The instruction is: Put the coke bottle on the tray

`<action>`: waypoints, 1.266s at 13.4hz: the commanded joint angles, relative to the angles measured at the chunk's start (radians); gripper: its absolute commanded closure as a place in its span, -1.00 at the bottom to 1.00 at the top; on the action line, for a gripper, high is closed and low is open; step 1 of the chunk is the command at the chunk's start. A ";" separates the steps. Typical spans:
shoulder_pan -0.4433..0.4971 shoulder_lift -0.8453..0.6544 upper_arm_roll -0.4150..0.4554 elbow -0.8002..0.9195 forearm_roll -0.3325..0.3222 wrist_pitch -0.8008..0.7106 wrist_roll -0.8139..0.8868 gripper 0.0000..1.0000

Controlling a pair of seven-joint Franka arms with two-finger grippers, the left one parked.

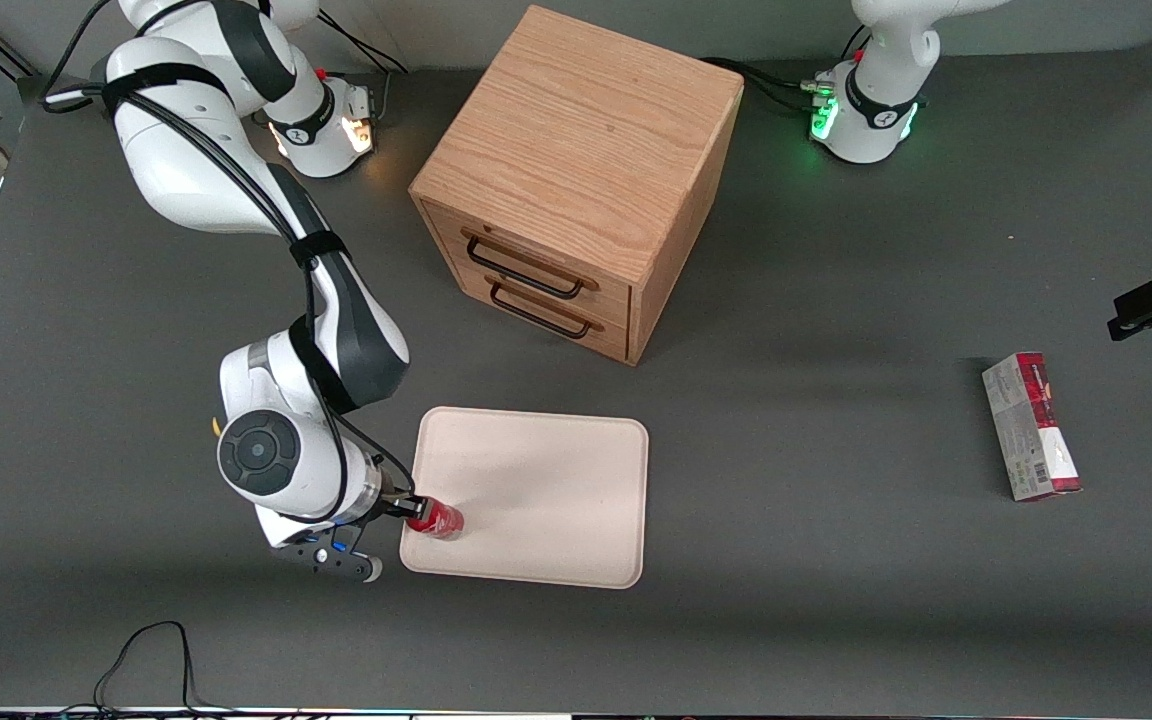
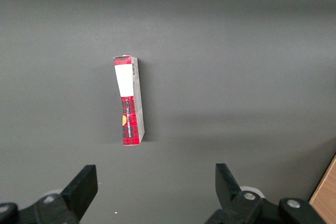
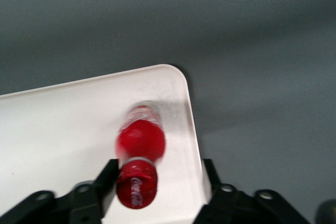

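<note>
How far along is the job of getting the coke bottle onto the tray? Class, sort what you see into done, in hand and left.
Done: the coke bottle has been brought over the tray, near the corner closest to the working arm. In hand: the gripper is around the bottle's cap end, jaws spread to either side of it; they are opening to let it go. Left: confirming the bottle rests on the tray, then backing the gripper away. The carton lies toward the parked arm's end.

One coke bottle (image 1: 436,519), one tray (image 1: 546,500), one carton (image 1: 1031,426), one drawer cabinet (image 1: 576,180).
</note>
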 commanded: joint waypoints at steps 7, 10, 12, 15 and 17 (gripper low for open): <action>0.010 0.013 0.000 0.031 -0.022 0.000 0.031 -1.00; 0.008 0.002 0.003 0.034 -0.018 0.000 0.097 -1.00; 0.008 -0.003 0.009 0.038 -0.016 0.000 0.135 -1.00; 0.008 -0.006 0.011 0.045 -0.013 0.023 0.275 -1.00; 0.008 -0.027 0.011 0.043 -0.013 0.015 0.276 -1.00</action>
